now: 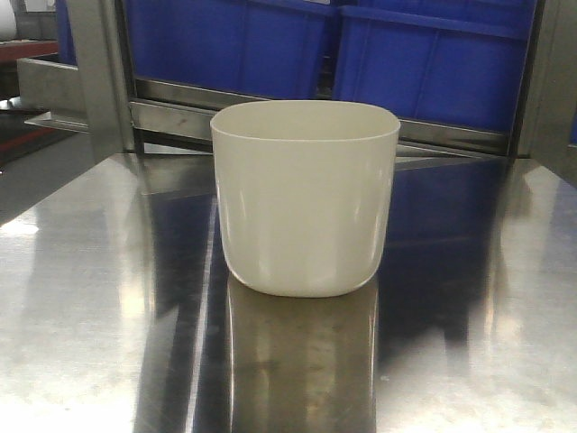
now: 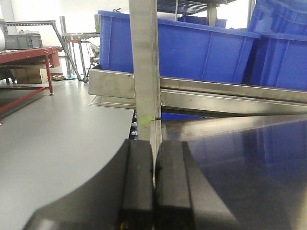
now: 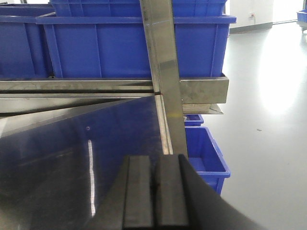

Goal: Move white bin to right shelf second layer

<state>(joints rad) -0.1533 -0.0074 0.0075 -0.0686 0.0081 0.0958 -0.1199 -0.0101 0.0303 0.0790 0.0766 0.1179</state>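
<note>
Mirror-bright steel bench point(image 1: 81, 343); white bin point(image 1: 305, 198) upright at frame centre, blue crates point(image 1: 424, 63) behind. Probably light, stiff, slick-walled; grip opposite walls under the rim. Closed and empty: left fingers point(image 2: 136, 187), right fingers point(image 3: 139, 191).

White bin point(image 1: 305, 198): cream-white smooth plastic, rounded-square mouth, walls tapering to a rounded base. Upright, mouth up, standing on the tabletop point(image 1: 90, 316). Its place against the fingers cannot be told. Shelf level point(image 3: 72, 86): flat steel front bar, running crosswise ahead of and above the right fingers point(image 3: 140, 191), beyond the tabletop's far edge.
</note>
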